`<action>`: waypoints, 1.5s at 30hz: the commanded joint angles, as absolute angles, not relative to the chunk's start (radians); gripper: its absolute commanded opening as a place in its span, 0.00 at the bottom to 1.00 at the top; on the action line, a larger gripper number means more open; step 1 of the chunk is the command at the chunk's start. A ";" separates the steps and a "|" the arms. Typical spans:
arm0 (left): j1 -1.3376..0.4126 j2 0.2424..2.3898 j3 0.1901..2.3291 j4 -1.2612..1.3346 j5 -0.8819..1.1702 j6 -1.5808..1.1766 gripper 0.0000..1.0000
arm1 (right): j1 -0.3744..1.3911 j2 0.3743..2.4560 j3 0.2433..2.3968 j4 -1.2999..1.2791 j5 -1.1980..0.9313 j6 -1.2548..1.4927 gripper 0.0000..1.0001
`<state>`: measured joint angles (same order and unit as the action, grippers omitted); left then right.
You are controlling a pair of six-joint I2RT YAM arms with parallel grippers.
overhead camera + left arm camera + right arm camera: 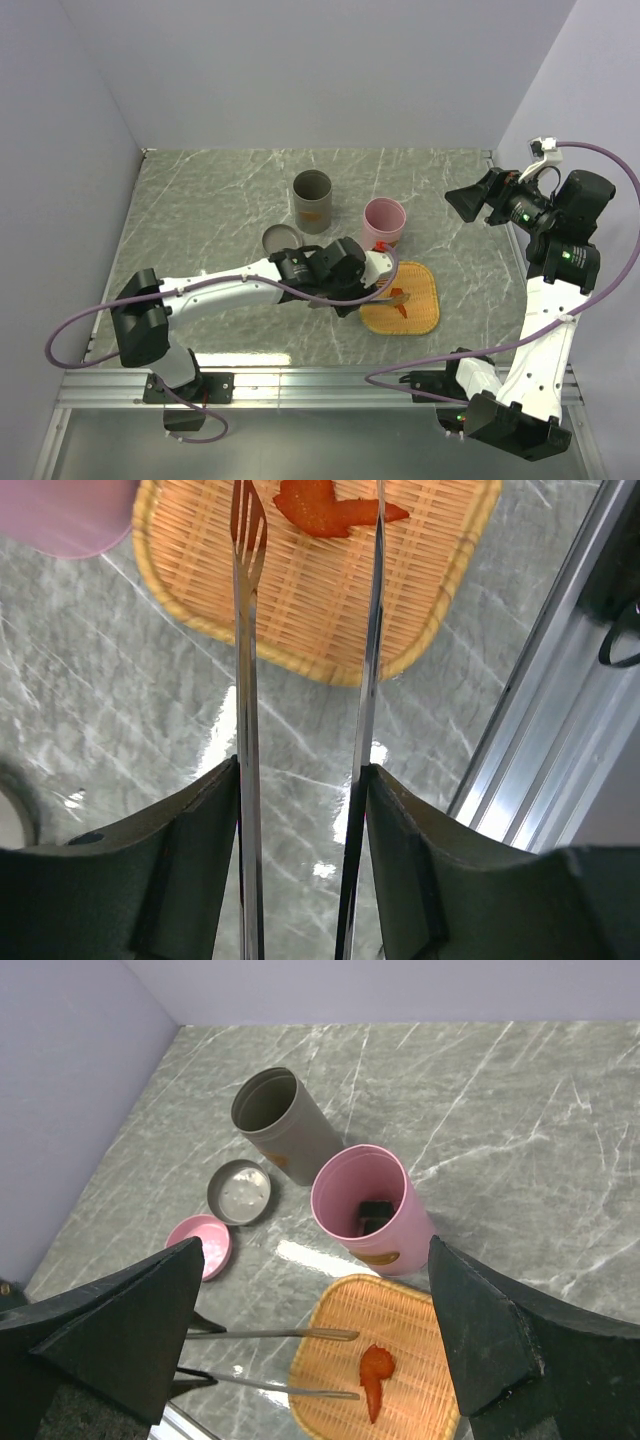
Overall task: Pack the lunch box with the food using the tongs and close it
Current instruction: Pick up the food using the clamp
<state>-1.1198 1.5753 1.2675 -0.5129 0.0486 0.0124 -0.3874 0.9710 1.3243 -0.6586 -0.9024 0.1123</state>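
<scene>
My left claw (300, 780) is clamped on the tongs (246, 680), whose arms stand apart; just ahead, their tips sit close by an orange-red chunk (325, 508) on the woven tray (300, 620); beyond stands the pink cup (400, 1235); my right claw (312, 1260) gapes wide, holding nothing

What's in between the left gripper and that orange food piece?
Only the tongs that the left gripper holds, stretching over bare table and the tray's near edge toward the food. The left wrist view shows it.
</scene>
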 commanded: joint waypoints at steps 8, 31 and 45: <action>-1.221 1.628 1.348 -0.492 -0.138 -0.136 0.57 | -0.397 0.960 1.378 -0.655 -0.874 0.094 1.00; -1.261 1.764 1.417 -0.525 -0.183 -0.193 0.54 | -0.396 0.940 1.356 -0.653 -0.857 0.080 1.00; -1.262 1.772 1.427 -0.538 -0.179 -0.180 0.43 | -0.397 0.943 1.359 -0.670 -0.847 0.061 1.00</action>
<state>-1.2537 1.7851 1.3811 -0.5438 -0.1738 -0.1776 -0.3908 0.9558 1.3361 -0.6750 -0.8566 0.0765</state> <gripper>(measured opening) 0.447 0.996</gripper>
